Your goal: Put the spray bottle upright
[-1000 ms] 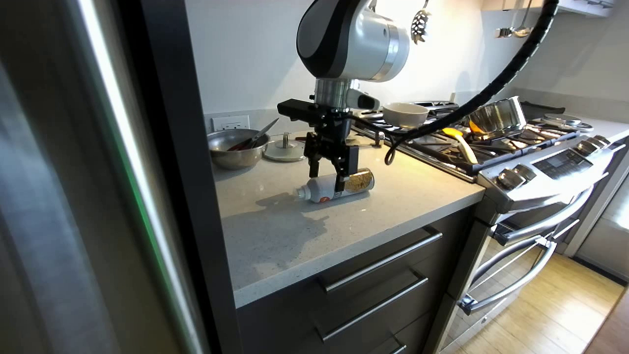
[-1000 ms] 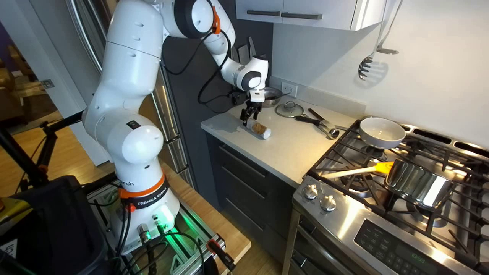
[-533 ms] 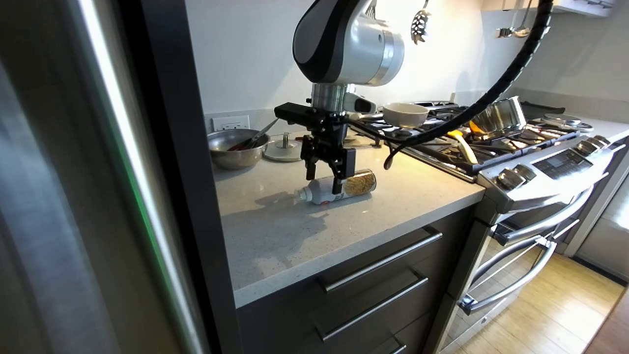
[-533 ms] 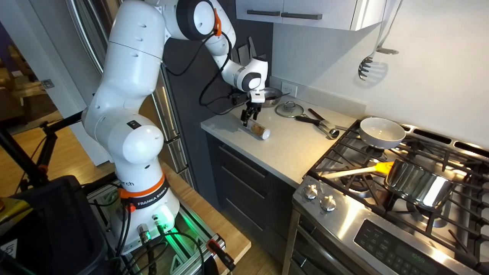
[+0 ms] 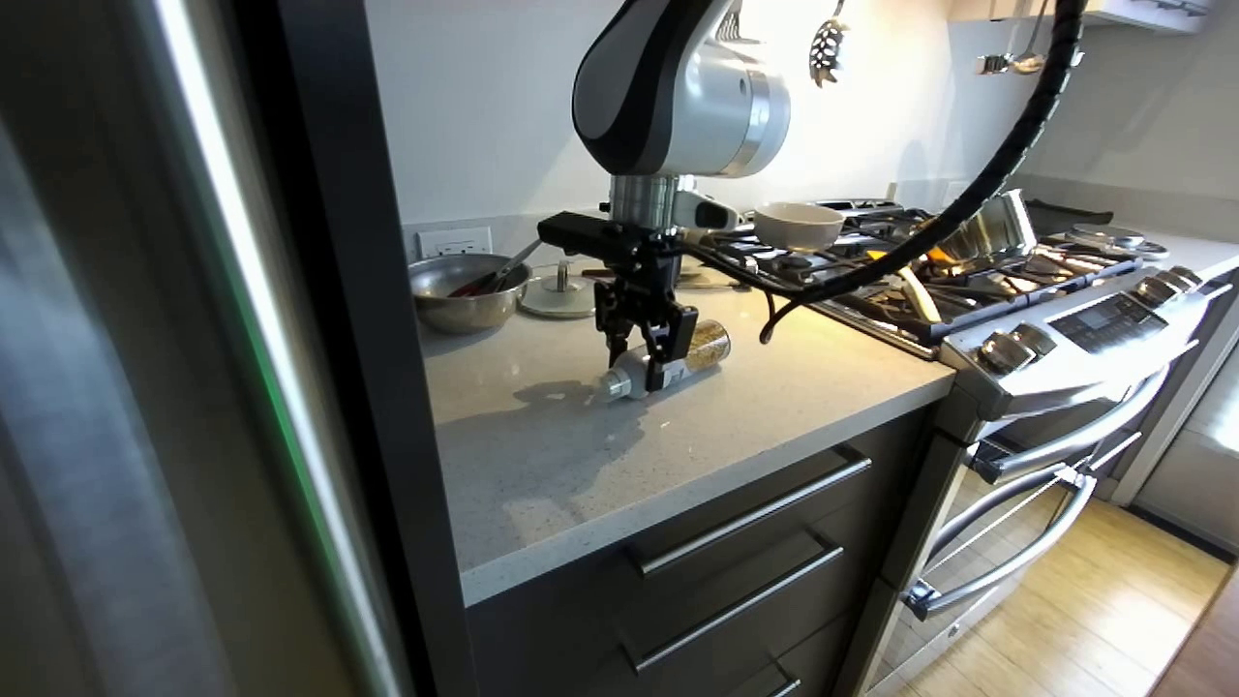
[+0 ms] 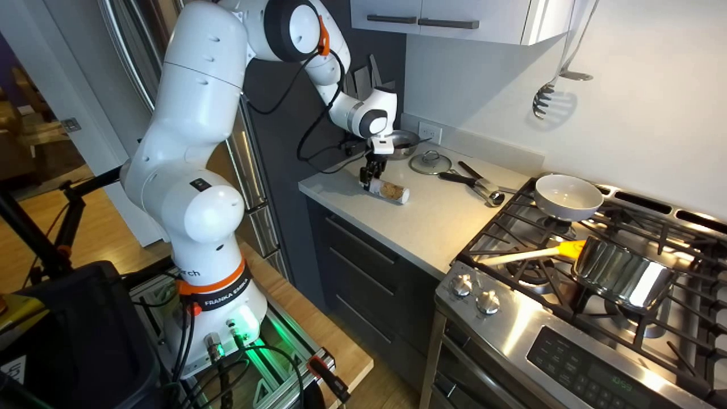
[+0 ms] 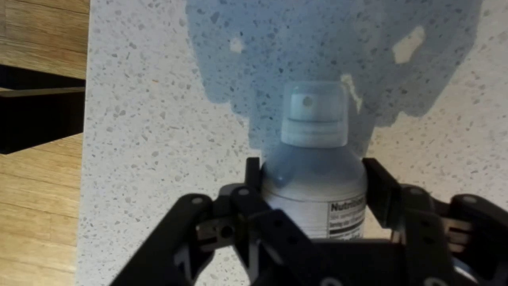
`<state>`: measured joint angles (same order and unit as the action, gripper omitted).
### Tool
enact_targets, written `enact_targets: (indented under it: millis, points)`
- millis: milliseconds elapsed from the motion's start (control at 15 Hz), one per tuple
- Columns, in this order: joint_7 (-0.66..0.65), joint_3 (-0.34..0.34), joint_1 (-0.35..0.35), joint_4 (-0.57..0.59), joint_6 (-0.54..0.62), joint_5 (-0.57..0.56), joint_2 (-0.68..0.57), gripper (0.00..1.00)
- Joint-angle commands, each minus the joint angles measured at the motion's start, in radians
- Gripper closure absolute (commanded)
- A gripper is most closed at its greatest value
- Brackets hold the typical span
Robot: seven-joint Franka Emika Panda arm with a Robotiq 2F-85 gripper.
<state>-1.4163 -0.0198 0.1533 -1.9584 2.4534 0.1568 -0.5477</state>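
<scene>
the robotiq gripper (image 5: 637, 372) has its fingers clamped on the spray bottle (image 7: 314, 174), lying on the countertop (image 5: 774, 416), cap (image 5: 615, 386) left.

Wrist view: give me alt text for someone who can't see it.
A spray bottle on its side is clasped in the gripper, its clear cap pointing toward the top of the picture. Beneath is a pale speckled counter with a bluish shadow; wooden floor shows along the left edge.

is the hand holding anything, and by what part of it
Yes: the hand grips the spray bottle by the sides of its upper body, around the shoulder, below the clear cap.
</scene>
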Motion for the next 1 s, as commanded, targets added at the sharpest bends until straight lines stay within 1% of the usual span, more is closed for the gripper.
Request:
enact_targets:
  millis: [0, 200, 333, 400, 533, 733, 933]
  points:
    - [-0.001, 0.035, 0.029, 0.011, 0.019, -0.034, -0.017, 0.62]
    - [0.007, 0.039, 0.026, 0.005, 0.028, -0.037, -0.005, 0.62]
    - [0.055, 0.018, -0.005, -0.008, 0.029, -0.003, 0.02, 0.62]
    - [0.1, -0.002, -0.03, -0.017, 0.031, 0.028, 0.034, 0.62]
    - [0.201, -0.038, -0.079, -0.039, 0.023, 0.107, 0.071, 0.62]
    - [0.397, -0.088, -0.161, -0.072, 0.002, 0.264, 0.135, 0.62]
    - [0.599, -0.113, -0.229, -0.101, -0.033, 0.439, 0.198, 0.62]
